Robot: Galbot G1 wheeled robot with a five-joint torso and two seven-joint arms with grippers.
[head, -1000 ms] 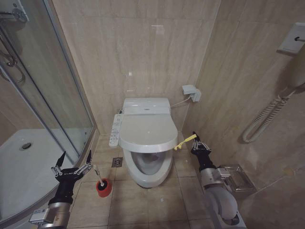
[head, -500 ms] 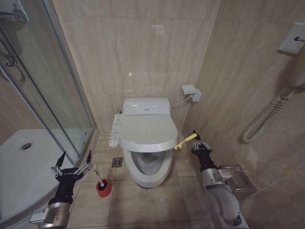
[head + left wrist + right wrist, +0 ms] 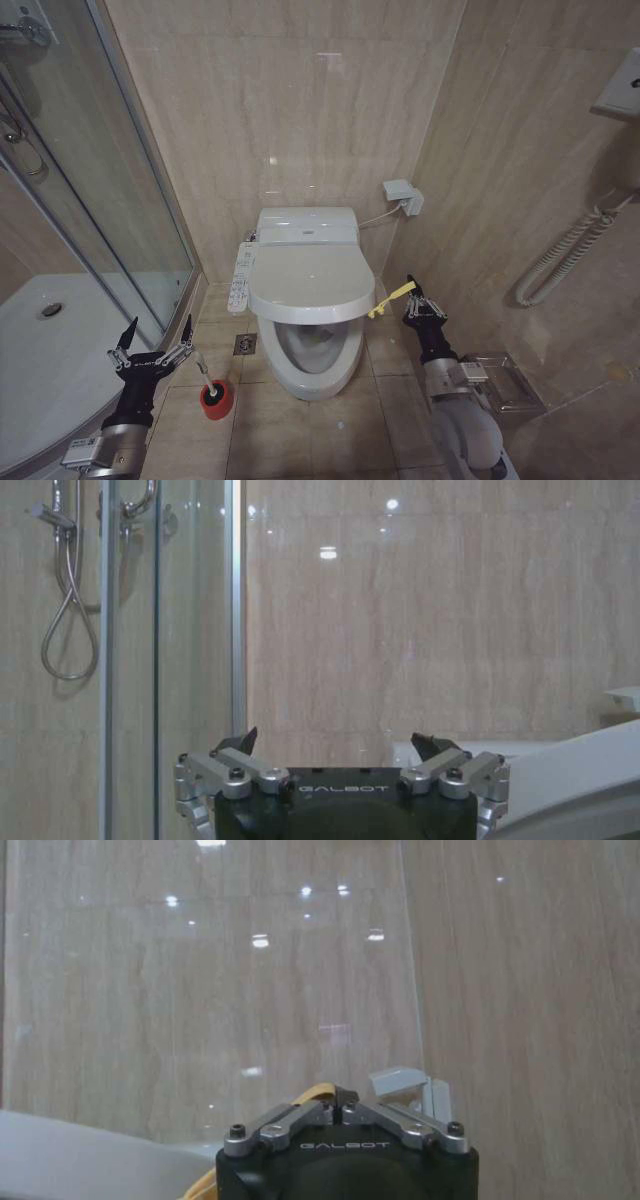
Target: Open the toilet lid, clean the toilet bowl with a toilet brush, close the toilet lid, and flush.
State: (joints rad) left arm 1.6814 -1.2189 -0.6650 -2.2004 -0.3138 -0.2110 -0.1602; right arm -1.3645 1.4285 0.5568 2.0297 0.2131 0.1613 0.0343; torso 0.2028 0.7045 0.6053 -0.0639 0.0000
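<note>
Beige tiled walls are closing in a narrow bathroom, with a glass shower door (image 3: 110, 190) standing along the left side. The toilet bowl (image 3: 312, 365) is sitting against the back wall, its glossy white toilet lid (image 3: 312, 280) hanging partly raised over the opening. A flat yellow strip (image 3: 390, 298) is running from the lid's right edge to the right gripper (image 3: 412, 292), whose fingers are pinching together on it. The left gripper (image 3: 153, 340) is hovering with fingers spread wide just beside the toilet brush (image 3: 213, 392), which is standing in its red holder on the floor left of the bowl.
</note>
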